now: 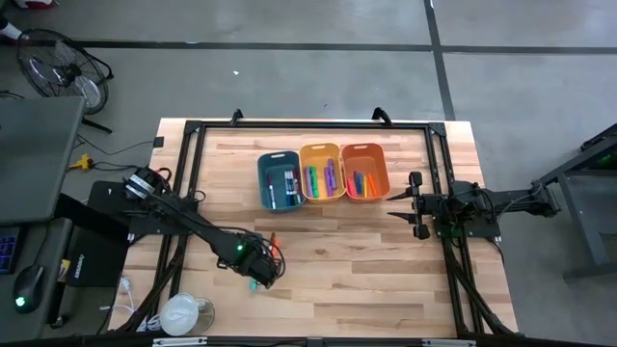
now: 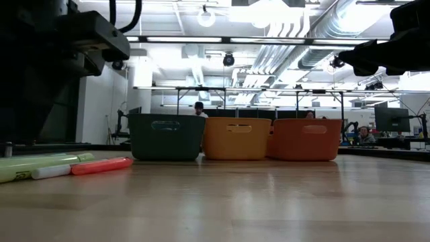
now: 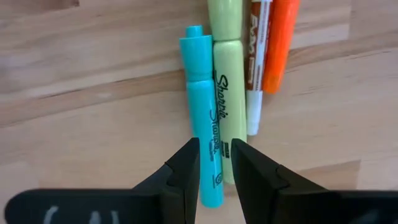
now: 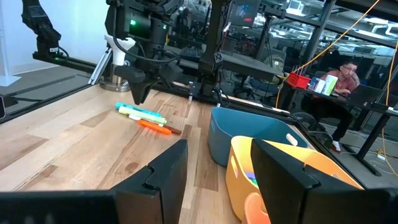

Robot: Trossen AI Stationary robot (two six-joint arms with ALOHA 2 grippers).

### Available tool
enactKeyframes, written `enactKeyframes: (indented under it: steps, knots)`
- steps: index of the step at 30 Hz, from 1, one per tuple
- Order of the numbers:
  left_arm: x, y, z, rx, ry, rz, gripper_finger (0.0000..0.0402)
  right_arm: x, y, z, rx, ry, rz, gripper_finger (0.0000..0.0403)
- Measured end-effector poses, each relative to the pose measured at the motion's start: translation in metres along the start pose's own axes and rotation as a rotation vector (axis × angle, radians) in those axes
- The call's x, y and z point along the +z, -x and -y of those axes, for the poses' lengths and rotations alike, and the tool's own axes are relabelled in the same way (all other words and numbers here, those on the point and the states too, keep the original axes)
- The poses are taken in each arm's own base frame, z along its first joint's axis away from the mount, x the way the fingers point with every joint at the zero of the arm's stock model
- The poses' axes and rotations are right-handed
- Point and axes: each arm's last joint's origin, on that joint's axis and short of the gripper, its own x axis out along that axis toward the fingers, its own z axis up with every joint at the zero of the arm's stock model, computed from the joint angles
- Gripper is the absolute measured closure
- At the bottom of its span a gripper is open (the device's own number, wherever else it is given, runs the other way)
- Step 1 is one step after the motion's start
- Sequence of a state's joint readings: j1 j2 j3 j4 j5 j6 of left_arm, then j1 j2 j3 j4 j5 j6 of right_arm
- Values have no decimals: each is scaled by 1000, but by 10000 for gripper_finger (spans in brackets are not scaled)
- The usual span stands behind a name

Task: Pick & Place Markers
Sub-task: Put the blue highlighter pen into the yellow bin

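Several loose markers lie side by side on the table: a teal one [image 3: 202, 106], a yellow-green one [image 3: 228, 81], a white one [image 3: 255, 68] and an orange one [image 3: 278, 43]. In the high view my left arm hides most of them. My left gripper [image 3: 215, 163] is open by a narrow gap and points down over them. Its fingers stand on either side of the teal marker's end, and in the right wrist view the left gripper [image 4: 138, 93] hangs just above the row. More markers lie in the bins. My right gripper [image 4: 217, 158] is open and waits beside the orange bin [image 1: 364, 171].
The teal bin [image 1: 280, 180], the yellow-orange bin [image 1: 322, 172] and the orange bin [image 1: 364, 171] stand in a row toward the far side of the table. A black frame [image 1: 193, 154] runs around the table. Bare wood lies between the bins and the loose markers.
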State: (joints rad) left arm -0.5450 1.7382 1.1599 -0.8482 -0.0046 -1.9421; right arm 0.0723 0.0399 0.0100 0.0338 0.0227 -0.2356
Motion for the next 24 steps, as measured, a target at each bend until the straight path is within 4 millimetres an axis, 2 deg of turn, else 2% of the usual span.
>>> enactKeyframes:
  steps: [8, 24]
  knots:
    - [2, -11, 3, 44, -34, -44, 314, 0, 0, 0, 0, 0, 0, 236]
    - [3, -11, 1, 52, -63, -21, 313, 0, 0, 0, 0, 0, 0, 236]
